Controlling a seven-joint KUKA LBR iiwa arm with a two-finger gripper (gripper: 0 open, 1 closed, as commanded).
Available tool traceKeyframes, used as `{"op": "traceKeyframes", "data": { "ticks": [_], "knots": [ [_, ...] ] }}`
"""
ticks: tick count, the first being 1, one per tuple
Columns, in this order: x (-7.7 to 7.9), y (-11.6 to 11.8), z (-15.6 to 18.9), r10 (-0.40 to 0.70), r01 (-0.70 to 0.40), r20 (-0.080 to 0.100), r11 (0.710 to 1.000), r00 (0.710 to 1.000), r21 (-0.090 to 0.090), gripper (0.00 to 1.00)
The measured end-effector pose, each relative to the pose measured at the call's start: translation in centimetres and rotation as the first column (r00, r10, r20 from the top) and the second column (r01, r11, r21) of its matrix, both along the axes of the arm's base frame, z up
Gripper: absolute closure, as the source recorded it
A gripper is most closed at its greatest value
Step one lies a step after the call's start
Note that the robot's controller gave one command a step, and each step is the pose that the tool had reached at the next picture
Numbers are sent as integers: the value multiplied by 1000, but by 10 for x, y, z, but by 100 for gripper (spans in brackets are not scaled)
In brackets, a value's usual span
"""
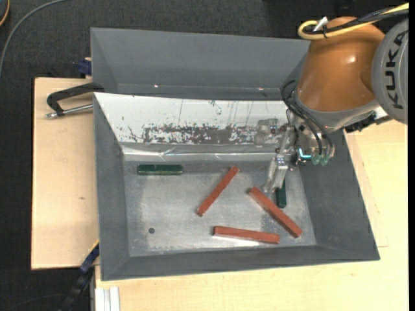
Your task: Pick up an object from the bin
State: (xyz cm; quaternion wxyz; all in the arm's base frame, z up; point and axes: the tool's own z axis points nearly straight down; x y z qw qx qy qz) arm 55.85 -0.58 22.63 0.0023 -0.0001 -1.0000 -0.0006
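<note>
My gripper [279, 173] hangs low at the right side of the bin, under the orange wrist cover. Just below its tip a short dark green stick [281, 197] stands or lies end-on, close to the middle of a red-brown stick [275, 212] that runs diagonally toward the bin's front right. Whether the green stick is gripped I cannot tell. A second red-brown stick [218, 191] lies slanted in the middle of the floor, to the gripper's left. A third red-brown stick [246, 234] lies almost level near the front wall.
Another dark green stick [159, 169] lies level at the far left, close to the back wall. A small dark dot [152, 231] sits on the floor at the front left. The arm and its cables overhang the bin's right rear corner.
</note>
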Motion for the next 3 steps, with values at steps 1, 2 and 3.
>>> {"op": "traceKeyframes", "data": {
  "ticks": [1, 2, 3],
  "knots": [
    [21, 22, -113, 257, -257, 1, 966, 966, 1, 0],
    [15, 55, -157, 457, -457, 4, 890, 890, 1, 0],
    [16, 54, -155, 455, -455, 7, 891, 891, 0, 100]
  ]
}}
